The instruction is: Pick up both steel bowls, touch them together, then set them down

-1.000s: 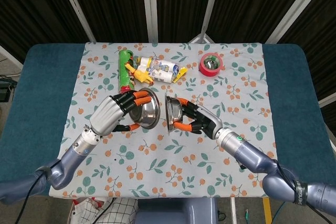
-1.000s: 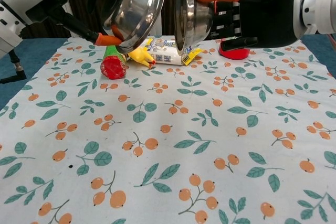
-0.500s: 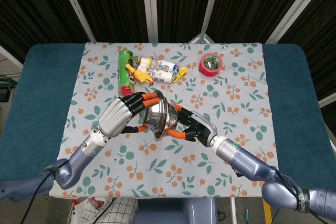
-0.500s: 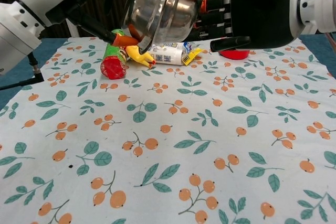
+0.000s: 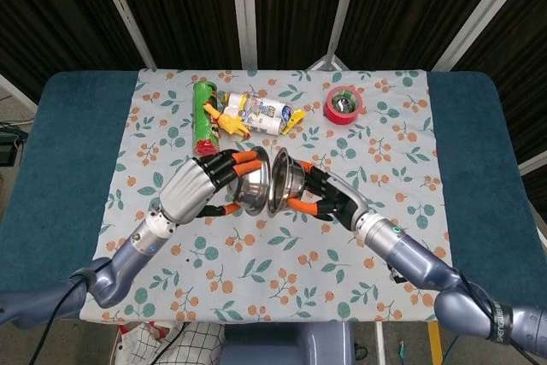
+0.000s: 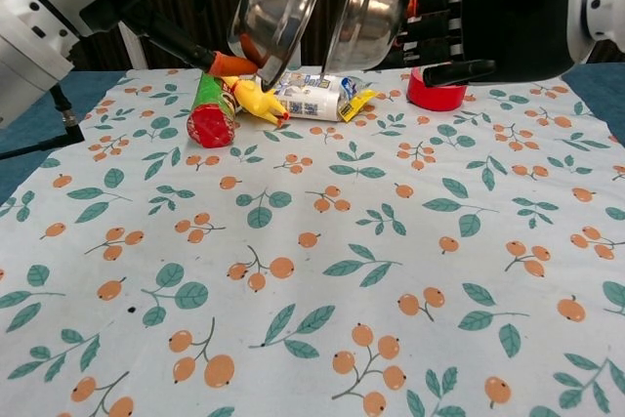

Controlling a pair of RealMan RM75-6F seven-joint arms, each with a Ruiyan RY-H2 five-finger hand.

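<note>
Left hand [image 5: 198, 187] and right hand [image 5: 329, 199] are raised mid-scene, facing each other, each with fingers wrapped around a tilted bowl; both forearms reach in from near.

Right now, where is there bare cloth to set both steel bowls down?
Free: the near half of the floral cloth, under the raised steel bowls, and its right side. Crowded: the far edge, with green tube, white packet and red tape roll.

Left hand [image 5: 198, 189] & right hand [image 5: 329, 200] hold steel bowls [image 5: 272, 182] rim-to-rim above cloth [image 5: 385, 151].
</note>
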